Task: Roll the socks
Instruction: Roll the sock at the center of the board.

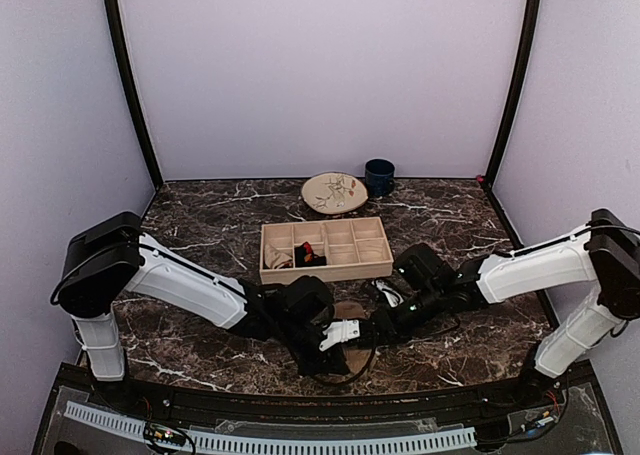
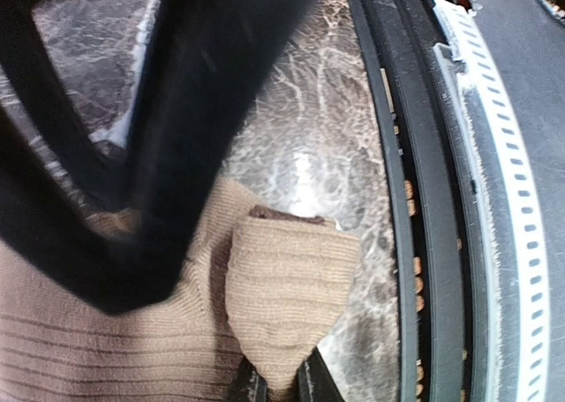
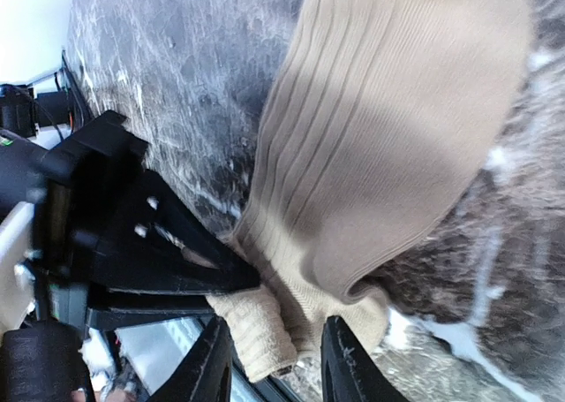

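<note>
- My left pincer is closed on the tan ribbed sock. The narrow end of a folded flap is nipped between its fingertips, and the flap widens away from them.
- My right pincer stands parted. The sock's bunched edge lies between its fingers without filling the gap, so I am not squeezing it.
- From my right wrist I see my left pincer's black fingers on that same bunched edge, just beside my own.
- The rest of the sock lies flat on the marble table, spreading away from both pincers.
- From above, my two pincers meet over the sock at the near middle of the table.
- Farther back stands a wooden tray with compartments.
- A beige sock sits at the tray's left end, and a black sock with red marks sits in the cell just right of it.
- Behind the tray, near the back wall, a patterned plate and a dark blue cup stand side by side.
</note>
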You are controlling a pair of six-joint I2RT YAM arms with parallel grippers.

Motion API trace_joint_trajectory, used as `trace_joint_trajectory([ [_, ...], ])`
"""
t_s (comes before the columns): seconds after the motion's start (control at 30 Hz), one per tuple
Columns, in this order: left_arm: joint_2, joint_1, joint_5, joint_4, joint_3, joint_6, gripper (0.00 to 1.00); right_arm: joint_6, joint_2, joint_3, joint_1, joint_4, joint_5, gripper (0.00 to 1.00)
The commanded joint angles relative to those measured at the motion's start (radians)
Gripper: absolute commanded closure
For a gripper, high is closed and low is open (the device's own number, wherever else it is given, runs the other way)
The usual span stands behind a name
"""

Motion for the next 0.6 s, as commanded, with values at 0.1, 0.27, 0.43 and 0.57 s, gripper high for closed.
trace_joint_trajectory([
  [0.1,0.060,0.020,0.129,-0.152,0.089,-0.018,0.90,-0.047,-0.175,-0.074,-0.005,-0.020,0.237,0.66],
  [0.27,0.079,0.044,0.184,-0.179,0.127,-0.035,0.90,-0.073,-0.267,-0.119,0.017,-0.061,0.366,0.66],
  [0.43,0.095,0.061,0.237,-0.206,0.158,-0.056,0.90,-0.096,-0.334,-0.149,0.073,-0.081,0.474,0.66],
  [0.57,0.127,0.076,0.294,-0.258,0.203,-0.068,0.91,-0.128,-0.338,-0.139,0.159,-0.087,0.552,0.65],
])
